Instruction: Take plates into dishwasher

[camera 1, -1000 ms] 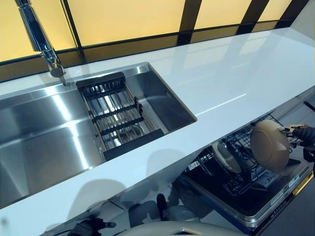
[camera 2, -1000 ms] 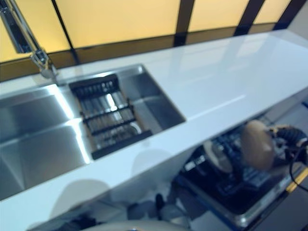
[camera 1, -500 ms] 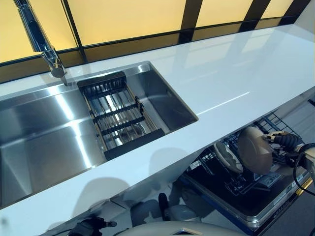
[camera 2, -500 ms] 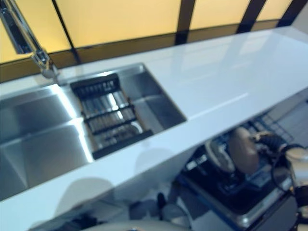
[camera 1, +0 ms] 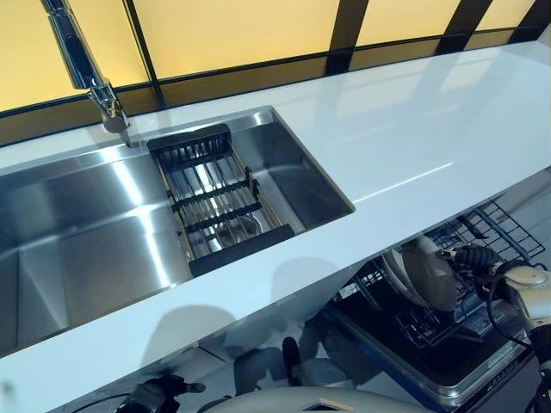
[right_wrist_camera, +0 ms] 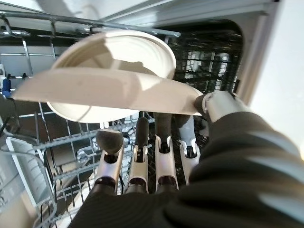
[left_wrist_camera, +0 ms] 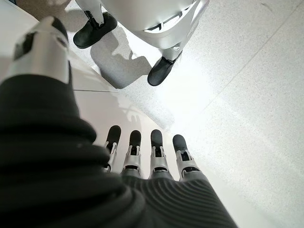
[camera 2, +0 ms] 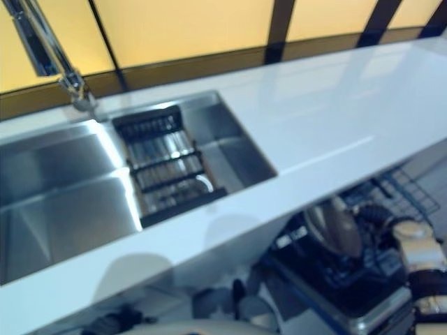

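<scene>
My right hand [camera 1: 475, 258] is shut on a beige plate [camera 1: 428, 272], thumb on its rim and fingers beneath. It holds the plate tilted on edge over the wire rack [camera 1: 495, 225] of the open dishwasher, just below the counter's front edge. In the right wrist view the plate [right_wrist_camera: 109, 90] shows edge-on above my fingers [right_wrist_camera: 137, 156]. A second beige dish [right_wrist_camera: 111, 50] stands in the rack right behind it, and shows beside the held plate in the left eye view [camera 1: 392, 268]. My left hand [left_wrist_camera: 156, 159] hangs open and empty above the floor, low at my left [camera 1: 153, 394].
The white counter [camera 1: 413, 129] runs across the view above the dishwasher. A steel sink [camera 1: 77, 232] holds a black drying rack [camera 1: 215, 206] under a faucet [camera 1: 86, 64]. The dishwasher's lowered door [camera 1: 430, 357] juts out in front. Yellow window panels line the back.
My right hand has carried the plate left and down, from out over the door to the rack under the counter edge. The camera has shifted slightly.
</scene>
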Motion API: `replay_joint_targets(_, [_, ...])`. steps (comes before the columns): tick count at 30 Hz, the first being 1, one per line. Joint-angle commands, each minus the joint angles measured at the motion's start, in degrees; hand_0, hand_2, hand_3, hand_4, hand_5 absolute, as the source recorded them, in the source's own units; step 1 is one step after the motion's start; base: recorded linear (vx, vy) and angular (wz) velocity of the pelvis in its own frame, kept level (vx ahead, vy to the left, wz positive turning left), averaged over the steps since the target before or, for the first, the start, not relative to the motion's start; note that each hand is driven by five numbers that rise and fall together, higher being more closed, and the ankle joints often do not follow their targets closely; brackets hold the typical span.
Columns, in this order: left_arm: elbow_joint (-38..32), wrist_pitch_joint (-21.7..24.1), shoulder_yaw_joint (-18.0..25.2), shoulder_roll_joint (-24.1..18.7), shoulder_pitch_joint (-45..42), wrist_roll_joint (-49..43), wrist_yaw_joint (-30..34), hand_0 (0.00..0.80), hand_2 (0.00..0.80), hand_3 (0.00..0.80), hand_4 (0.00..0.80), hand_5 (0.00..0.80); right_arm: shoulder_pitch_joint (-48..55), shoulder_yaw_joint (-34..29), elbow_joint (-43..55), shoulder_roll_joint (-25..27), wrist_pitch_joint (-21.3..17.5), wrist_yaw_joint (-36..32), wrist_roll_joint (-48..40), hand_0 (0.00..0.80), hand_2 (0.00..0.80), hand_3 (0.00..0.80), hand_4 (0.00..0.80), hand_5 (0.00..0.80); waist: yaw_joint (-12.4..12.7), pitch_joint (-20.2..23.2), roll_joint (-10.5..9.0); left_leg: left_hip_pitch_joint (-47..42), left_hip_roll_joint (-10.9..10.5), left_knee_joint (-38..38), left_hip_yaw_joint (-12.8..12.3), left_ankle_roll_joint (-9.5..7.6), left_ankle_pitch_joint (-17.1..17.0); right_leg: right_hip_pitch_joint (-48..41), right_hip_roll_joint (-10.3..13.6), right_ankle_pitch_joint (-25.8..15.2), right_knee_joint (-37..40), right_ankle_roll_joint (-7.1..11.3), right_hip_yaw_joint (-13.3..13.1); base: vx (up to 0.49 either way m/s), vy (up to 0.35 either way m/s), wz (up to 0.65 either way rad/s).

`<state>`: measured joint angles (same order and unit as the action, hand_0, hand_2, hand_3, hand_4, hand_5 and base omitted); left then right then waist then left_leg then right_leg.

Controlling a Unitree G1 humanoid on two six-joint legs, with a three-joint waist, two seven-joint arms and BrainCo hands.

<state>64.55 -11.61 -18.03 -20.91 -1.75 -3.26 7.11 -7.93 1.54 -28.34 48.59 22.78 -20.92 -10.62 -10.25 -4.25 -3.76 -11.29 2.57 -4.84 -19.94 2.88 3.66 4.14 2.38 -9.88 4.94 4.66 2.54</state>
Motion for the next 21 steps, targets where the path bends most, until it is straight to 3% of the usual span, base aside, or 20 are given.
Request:
replay_joint_targets(1, [-0.4,2.1,1.1,-3.2,7.1,-1.5,-1.1,0.0,0.0,0.0,0.0,0.0,-8.0,1.6,-4.3,-0.4,-3.2,2.4,1.3,0.8,0.8,0.8,0.8,0.8,1.2,-0.4,0.51,4.8,1.0,3.7,3.7,-3.23,0.6,-1.4,3.6,6.8,-8.7,5.11,1.6,0.0,0.0,0.0])
replay_joint_targets(21, [-1.4,2.6,0.5,-3.1,6.6,-0.8,-0.7,0.0,0.0,0.0,0.0,0.0,-13.7,5.9,-17.3,-3.8,-2.2,3.3,3.8,0.8,0.8,0.8,0.8,0.8,3.4,-1.3,3.13,5.4,0.3,3.9,5.2,-2.86,0.5,-1.8,5.0,7.4,-8.6,4.63,2.7,0.012,-0.006,0.04])
